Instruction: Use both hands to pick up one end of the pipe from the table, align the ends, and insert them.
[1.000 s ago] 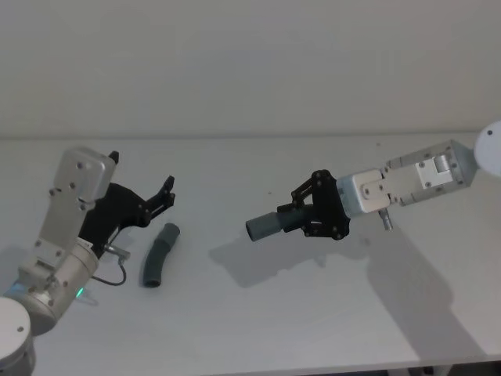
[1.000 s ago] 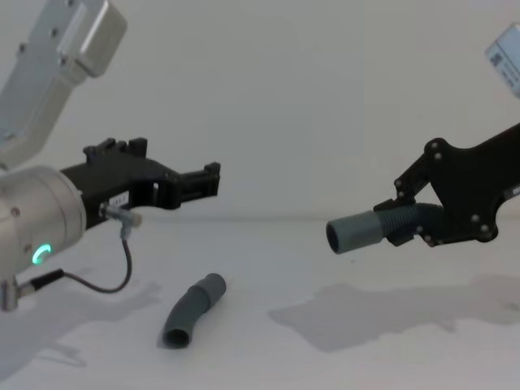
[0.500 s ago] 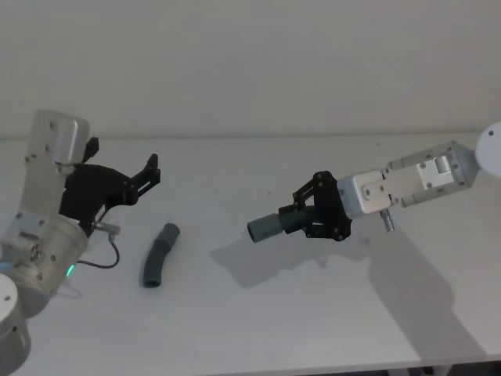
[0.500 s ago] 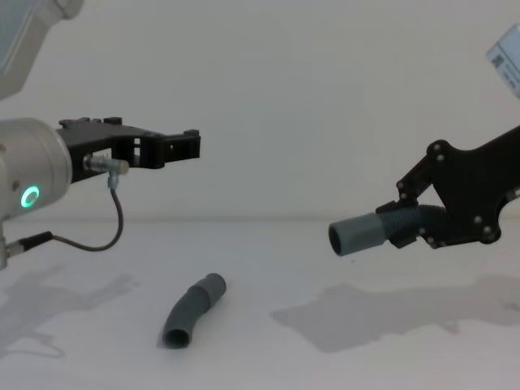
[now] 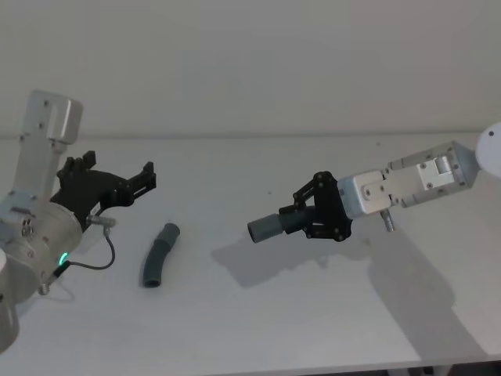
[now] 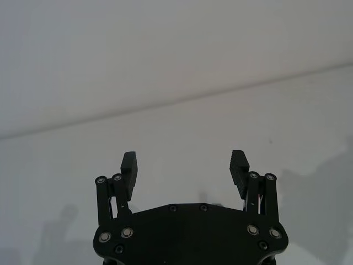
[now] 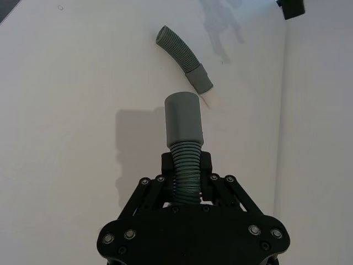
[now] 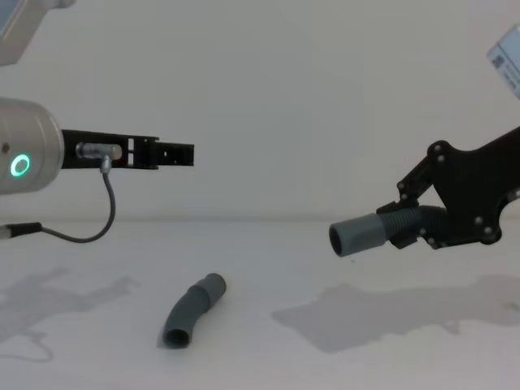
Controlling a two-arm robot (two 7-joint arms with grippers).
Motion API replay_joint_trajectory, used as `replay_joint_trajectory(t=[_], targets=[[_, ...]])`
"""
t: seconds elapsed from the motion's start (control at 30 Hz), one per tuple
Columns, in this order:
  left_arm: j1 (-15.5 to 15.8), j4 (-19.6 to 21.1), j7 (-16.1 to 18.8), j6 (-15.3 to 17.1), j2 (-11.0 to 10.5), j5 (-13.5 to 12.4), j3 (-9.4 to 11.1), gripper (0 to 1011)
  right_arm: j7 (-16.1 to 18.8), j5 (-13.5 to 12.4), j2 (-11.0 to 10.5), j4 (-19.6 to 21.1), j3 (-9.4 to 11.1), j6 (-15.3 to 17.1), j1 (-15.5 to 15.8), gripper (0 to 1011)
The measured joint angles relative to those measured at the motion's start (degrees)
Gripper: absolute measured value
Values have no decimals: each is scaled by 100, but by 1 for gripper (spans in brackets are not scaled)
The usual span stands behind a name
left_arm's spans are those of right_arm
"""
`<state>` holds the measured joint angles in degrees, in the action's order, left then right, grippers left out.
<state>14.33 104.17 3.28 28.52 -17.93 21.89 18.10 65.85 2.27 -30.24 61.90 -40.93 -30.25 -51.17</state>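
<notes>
Lower left on the desk (image 5: 250, 337) lies the loose pipe piece (image 5: 159, 254), with the left tool (image 6: 183, 163) spread wide, hovering up-left of it. Centre-right, the right tool (image 5: 300, 218) clamps the ribbed piece (image 5: 270, 227). A skewed descent could roll the curved piece away.

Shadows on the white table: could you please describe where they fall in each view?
Head view: the black right gripper and its ribbed dark grey pipe piece throw a soft grey shadow onto the plain white table, nearer the robot. Chest view: fainter patches lie below the open black left gripper. Right wrist view: a darker shadow beside the pipe's collar.
</notes>
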Motion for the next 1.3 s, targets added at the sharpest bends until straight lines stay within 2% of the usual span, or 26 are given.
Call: replay_joint_trajectory(t=[0.23,0.27,0.3,0.5,0.7,0.97,1.17,1.3], targets=[[254,3,-305,815,-107,252,26,1002,0,0,-3,3,1,5,0,236],[254,3,-305,815,-107,252,26,1001,0,0,-3,3,0,6,0,236],[319,-12,-393,984,-145,295,54,1001,0,0,-3,3,1,7,0,236],[560,-86,-710,1501,-291,408,209,1001,0,0,-4,3,1,7,0,236],[677,-152,-915,1872,-368,456,361,1001,-1,0,-4,3,1,7,0,235],[703,-246,-983,2061,-343,449,485,1001,-1,0,-3,3,1,6,0,235],[700,-346,-971,2032,-273,396,530,1002,-1,0,-3,3,1,6,0,235],[732,-488,-969,1884,-207,318,595,1001,-1,0,-3,3,1,6,0,235]])
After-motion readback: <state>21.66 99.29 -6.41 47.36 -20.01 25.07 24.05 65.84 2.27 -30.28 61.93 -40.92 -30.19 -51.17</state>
